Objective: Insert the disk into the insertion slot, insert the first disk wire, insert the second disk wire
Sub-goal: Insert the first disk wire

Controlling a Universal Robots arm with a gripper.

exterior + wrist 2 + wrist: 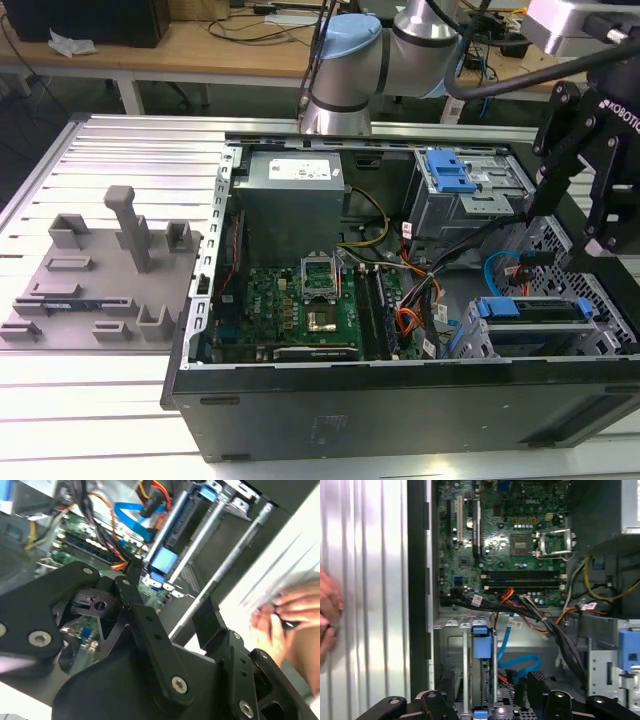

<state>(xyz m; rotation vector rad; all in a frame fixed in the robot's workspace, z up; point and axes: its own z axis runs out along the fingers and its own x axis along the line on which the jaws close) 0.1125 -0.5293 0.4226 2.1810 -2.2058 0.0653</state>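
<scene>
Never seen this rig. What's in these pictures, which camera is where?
One robot arm works over an open desktop computer case on a slatted metal table. The exterior view looks from off the arm; both wrist views ride on it, looking past its black gripper. The gripper is open, holds nothing, and hangs over the low grey drive cage, where a disk with blue rails sits. A grey fixture tray lies beside the case. A person's hand shows at the table.

Slotted aluminium table [130, 150] carries open computer case [400, 410], grey fixture tray [105, 290].
</scene>
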